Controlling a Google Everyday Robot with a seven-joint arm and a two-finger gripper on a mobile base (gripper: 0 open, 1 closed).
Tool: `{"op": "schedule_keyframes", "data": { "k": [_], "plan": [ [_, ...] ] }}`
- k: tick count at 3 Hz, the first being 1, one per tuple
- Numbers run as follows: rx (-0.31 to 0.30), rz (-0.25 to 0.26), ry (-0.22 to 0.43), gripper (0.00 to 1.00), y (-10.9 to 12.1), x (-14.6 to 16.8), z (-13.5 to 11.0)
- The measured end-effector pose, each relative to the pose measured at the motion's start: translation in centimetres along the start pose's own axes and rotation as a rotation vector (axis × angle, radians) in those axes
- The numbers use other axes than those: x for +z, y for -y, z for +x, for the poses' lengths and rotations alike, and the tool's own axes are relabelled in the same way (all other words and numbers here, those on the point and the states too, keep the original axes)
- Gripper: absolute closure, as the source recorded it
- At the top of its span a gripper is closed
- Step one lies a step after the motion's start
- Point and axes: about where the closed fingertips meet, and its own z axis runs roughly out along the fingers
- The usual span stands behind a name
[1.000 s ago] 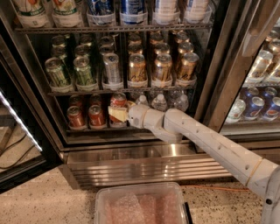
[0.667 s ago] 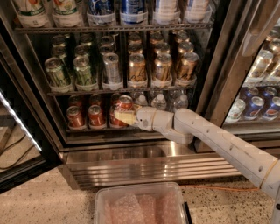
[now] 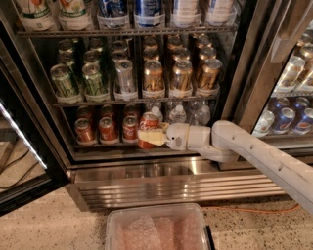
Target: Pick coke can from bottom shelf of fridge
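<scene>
Gripping looks done: the gripper (image 3: 147, 137) sits at the front edge of the bottom shelf (image 3: 98, 143), and its pale jaws are clamped across the lower half of the coke can (image 3: 148, 122). The white arm (image 3: 254, 151) reaches in from the lower right. The can stands roughly upright, further forward than its neighbours, at or just past the shelf's front lip. Whether its base is clear of the rack cannot be told.

By my reading, the reach and the grasp are complete. What is left is to draw the can fully out of the fridge (image 3: 171, 183) and away from the open doorway without knocking the row beside it.

On the same shelf, 3 more red cans (image 3: 106, 129) stand in lanes to the left of the held one, with others dimly visible behind them. Clear water bottles (image 3: 176, 114) fill the lanes behind the gripper and to its right.

The rack above holds green cans (image 3: 64, 81) on the left, a silver can (image 3: 124, 75) in the middle and gold-brown cans (image 3: 181, 75) on the right, each several deep. Bottles (image 3: 113, 10) line the top rack.

A second cooler section on the right holds blue cans (image 3: 276, 120). On the floor in front, a clear plastic bin (image 3: 113, 229) holds what looks like bubble wrap and no cans.
</scene>
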Motion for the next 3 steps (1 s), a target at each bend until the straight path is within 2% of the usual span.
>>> {"op": "schedule_keyframes", "data": {
  "k": [1,3],
  "plan": [
    [-0.001,-0.034,-0.008,1.0,-1.4,-2.1,-0.6],
    [-0.019,-0.155,0.082,1.0,-4.3,-5.3,-3.1]
  ]
}}
